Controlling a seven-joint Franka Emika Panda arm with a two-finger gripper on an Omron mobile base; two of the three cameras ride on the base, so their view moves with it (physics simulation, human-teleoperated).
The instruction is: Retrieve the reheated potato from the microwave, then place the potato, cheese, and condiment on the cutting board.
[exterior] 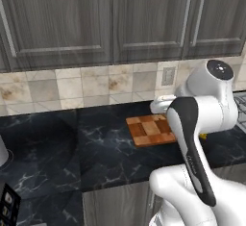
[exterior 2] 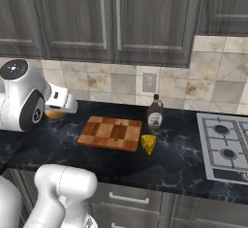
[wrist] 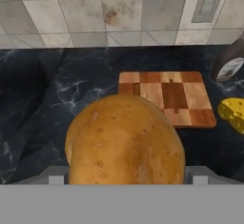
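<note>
The gripper (exterior 2: 57,111) is clamped on the potato (wrist: 125,139) (jaws wide around it), left of the board (wrist: 167,96), above the counter (exterior 2: 63,139).

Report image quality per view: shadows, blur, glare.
Left base view: even light, the arm hides much of the cutting board. Right base view: soft shadow on the counter under the board; cheese and condiment sharp. Hand view: the potato looms huge and slightly soft; no glare.
</note>
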